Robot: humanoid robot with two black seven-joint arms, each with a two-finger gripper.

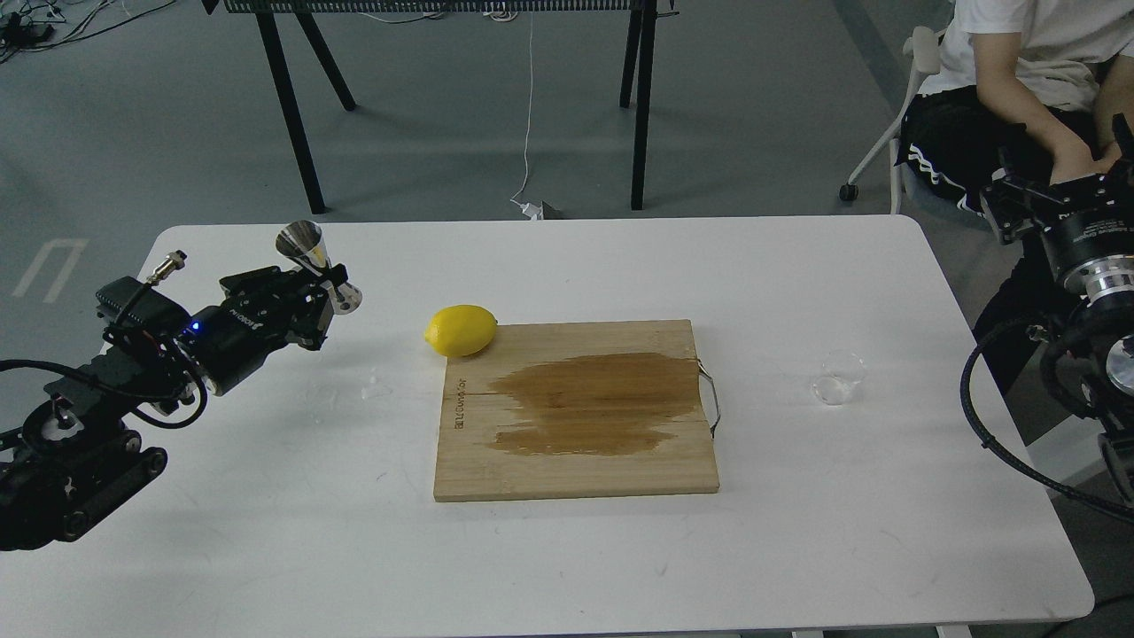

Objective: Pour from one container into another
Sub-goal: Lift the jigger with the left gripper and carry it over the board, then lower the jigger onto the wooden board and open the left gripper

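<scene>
Left pincer (321, 285) is clamped round the waist of the steel jigger (315, 262), holding it tilted in the air over the desk's (266, 532) far left corner. Glass cup (840, 377) sits untouched near the right edge, beside the wet cutting board (576, 470). Right pincer (1032, 199) hangs off the far right corner; it's open. Reckon we're pre-pour: next the jigger needs to go right, toward the cup.

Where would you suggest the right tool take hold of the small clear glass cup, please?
Probably around the clear glass cup's round side wall, just below the flared rim, coming in from the right. It stands upright and alone on the white table, right of the cutting board, so that side is open. The right tool is far off.
</scene>
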